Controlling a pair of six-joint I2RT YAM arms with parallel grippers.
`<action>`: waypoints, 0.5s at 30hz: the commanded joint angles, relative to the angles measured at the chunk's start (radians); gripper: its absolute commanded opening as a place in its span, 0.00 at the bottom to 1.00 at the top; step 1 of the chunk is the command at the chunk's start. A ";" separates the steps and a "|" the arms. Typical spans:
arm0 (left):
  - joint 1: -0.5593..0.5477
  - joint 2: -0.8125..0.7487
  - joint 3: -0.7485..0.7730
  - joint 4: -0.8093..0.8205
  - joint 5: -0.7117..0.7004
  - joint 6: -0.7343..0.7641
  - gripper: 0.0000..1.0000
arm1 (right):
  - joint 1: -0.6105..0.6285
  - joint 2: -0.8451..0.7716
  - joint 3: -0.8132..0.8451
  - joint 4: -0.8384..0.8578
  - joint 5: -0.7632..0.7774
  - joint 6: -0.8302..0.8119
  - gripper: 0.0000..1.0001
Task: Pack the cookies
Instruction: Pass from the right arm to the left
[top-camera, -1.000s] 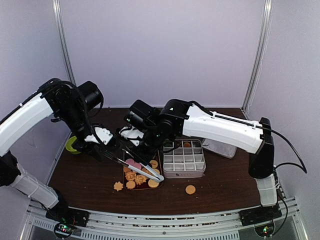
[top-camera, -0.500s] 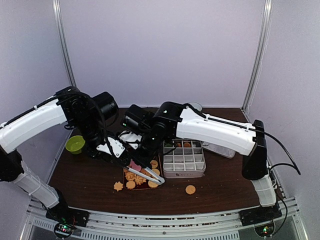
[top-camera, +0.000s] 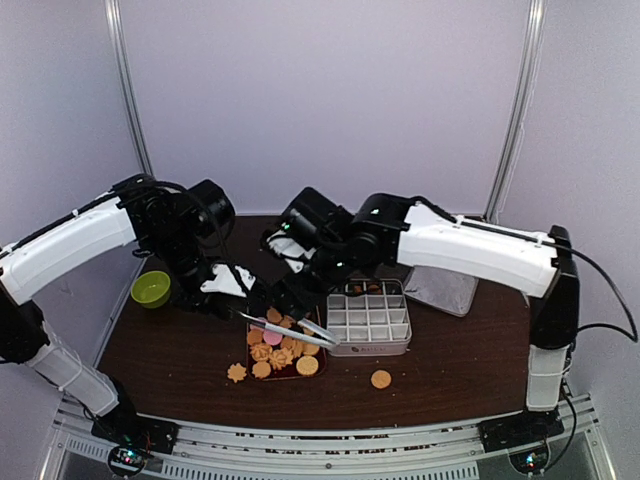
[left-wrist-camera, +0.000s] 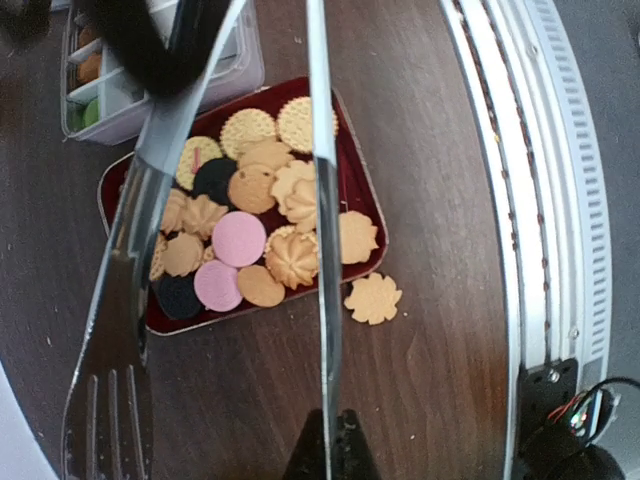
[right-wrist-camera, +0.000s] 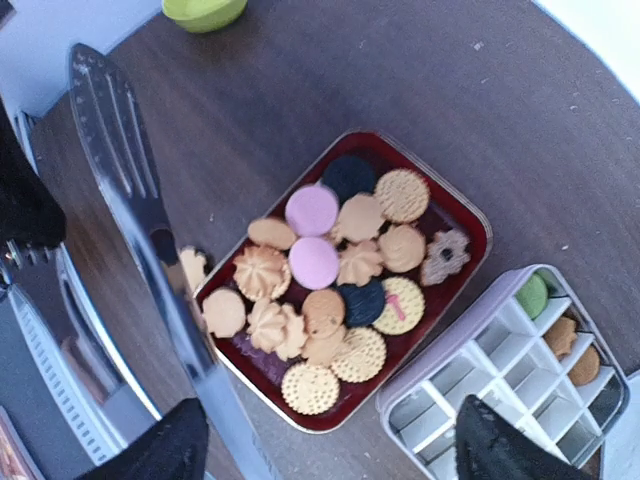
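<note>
Nearest the front edge, two strays sit on the dark wood: a leaf-shaped biscuit (left-wrist-camera: 373, 298) just off the tray's corner and a round one (top-camera: 381, 379) in front of the divided box (top-camera: 368, 349).

The rest of the cookies (left-wrist-camera: 250, 235) are heaped in a shallow red tray (right-wrist-camera: 452, 290), overlapping each other. There are dotted-rim rounds, ridged piped swirls, two smooth pinks and a few dark ones. My guess is they're light, stiff and crumbly, so a hard squeeze will likely snap one. I'd grab a top one across its width by the edges, and the ridged swirls should give better bite than the slick pinks.

Over the tray hang the shiny metal tongs (left-wrist-camera: 320, 250), arms spread with nothing between them. The left gripper (left-wrist-camera: 330, 455) looks pinched on the thin arm. The right gripper (right-wrist-camera: 335, 455) has its fingers wide apart, with the slotted blade running past one of them, and isn't clamping anything as far as I can see.

The box is translucent plastic, with a green cookie and a couple of tan ones in the back cells. A green bowl (top-camera: 152, 288) sits far left.
</note>
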 joint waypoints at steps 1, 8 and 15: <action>0.230 -0.047 0.026 0.118 0.382 -0.165 0.00 | -0.115 -0.386 -0.356 0.489 0.001 0.127 0.95; 0.372 -0.110 -0.064 0.286 0.872 -0.403 0.00 | -0.187 -0.740 -0.940 1.245 -0.104 0.290 1.00; 0.371 -0.143 -0.134 0.563 1.028 -0.718 0.00 | -0.184 -0.666 -1.005 1.499 -0.228 0.375 1.00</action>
